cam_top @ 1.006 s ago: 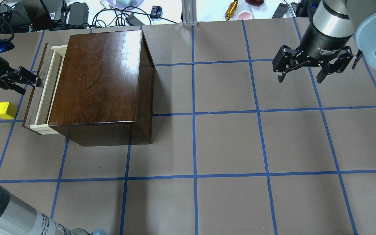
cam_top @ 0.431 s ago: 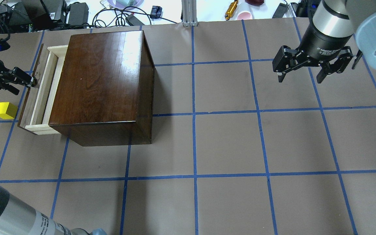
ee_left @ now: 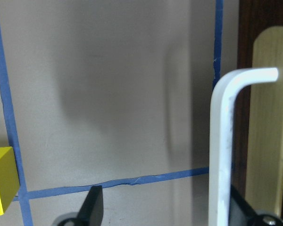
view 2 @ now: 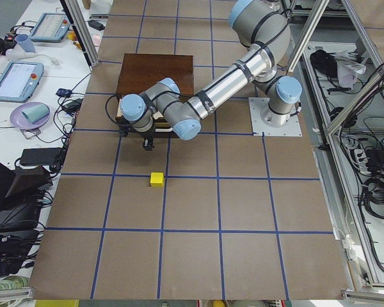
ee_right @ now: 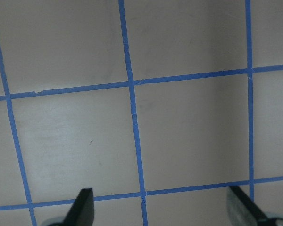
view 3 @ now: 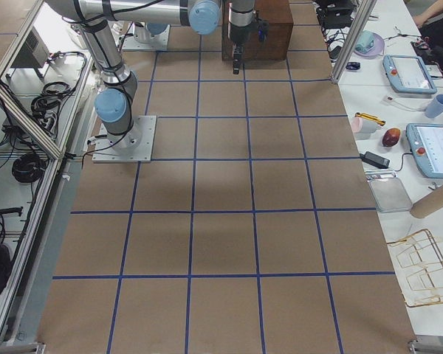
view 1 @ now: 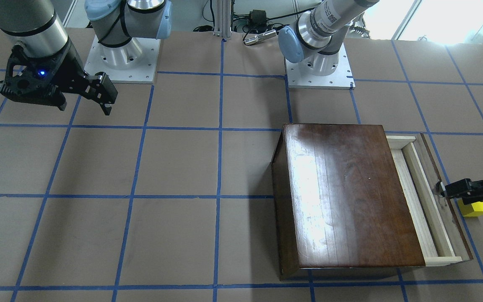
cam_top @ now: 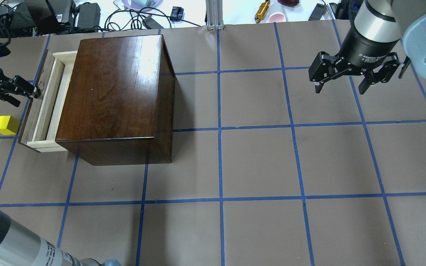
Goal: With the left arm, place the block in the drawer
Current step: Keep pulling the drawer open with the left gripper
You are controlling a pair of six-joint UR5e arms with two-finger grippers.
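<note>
The yellow block (cam_top: pixel 6 125) sits on the table left of the drawer, also seen in the front view (view 1: pixel 475 208) and at the left wrist view's edge (ee_left: pixel 0 181). The drawer (cam_top: pixel 44 107), a pale wood tray with a dark front panel (cam_top: pixel 28 114), stands partly pulled out of the dark-brown box (cam_top: pixel 113 92). My left gripper (cam_top: pixel 26 96) is open at the front panel. In the left wrist view its gripper (ee_left: pixel 165 207) has the drawer's silver handle (ee_left: pixel 221 141) just inside one finger. My right gripper (cam_top: pixel 340 88) is open and empty, hanging over bare table at the far right.
Cables, power bricks and small items lie beyond the table's far edge (cam_top: pixel 87 14). The table is brown with a blue tape grid (cam_top: pixel 220 129). The left arm's forearm (cam_top: pixel 6 244) crosses the near left corner.
The drawer has slid further out to the left, and my left gripper has moved left with its front panel. The block and the right arm have not moved.
</note>
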